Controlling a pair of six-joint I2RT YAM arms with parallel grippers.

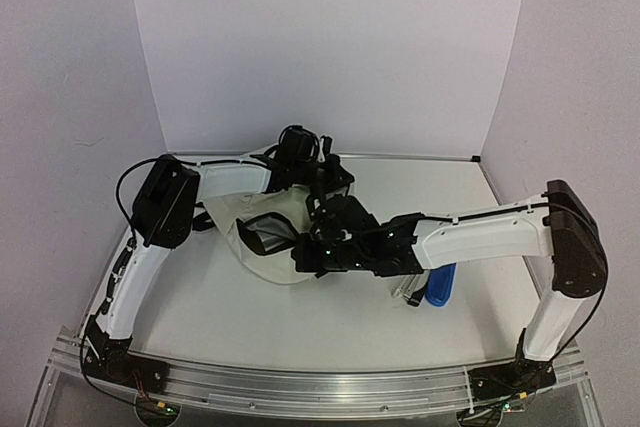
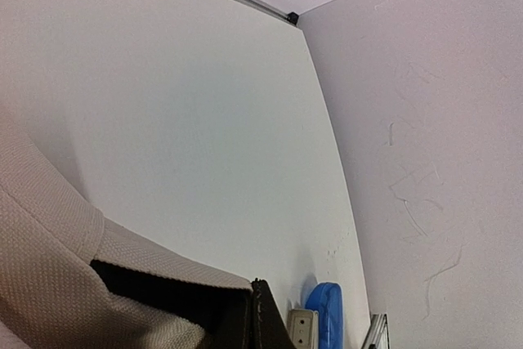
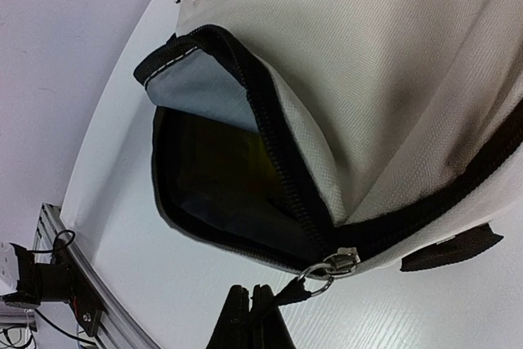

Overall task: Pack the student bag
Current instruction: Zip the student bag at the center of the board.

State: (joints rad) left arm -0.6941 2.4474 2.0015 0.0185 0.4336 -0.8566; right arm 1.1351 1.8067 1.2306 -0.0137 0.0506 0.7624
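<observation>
Two shut: left pincer (image 2: 255,304), right pincer (image 3: 250,300) on zipper pull (image 3: 288,290).

Bright, even light; soft shadows.

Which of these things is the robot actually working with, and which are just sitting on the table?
In use: bag; zip pull, held by the right gripper; left gripper, shut on the bag's edge.
Lying by: blue object; small white block. Both are apart from the bag, possibly waiting to be packed.
</observation>
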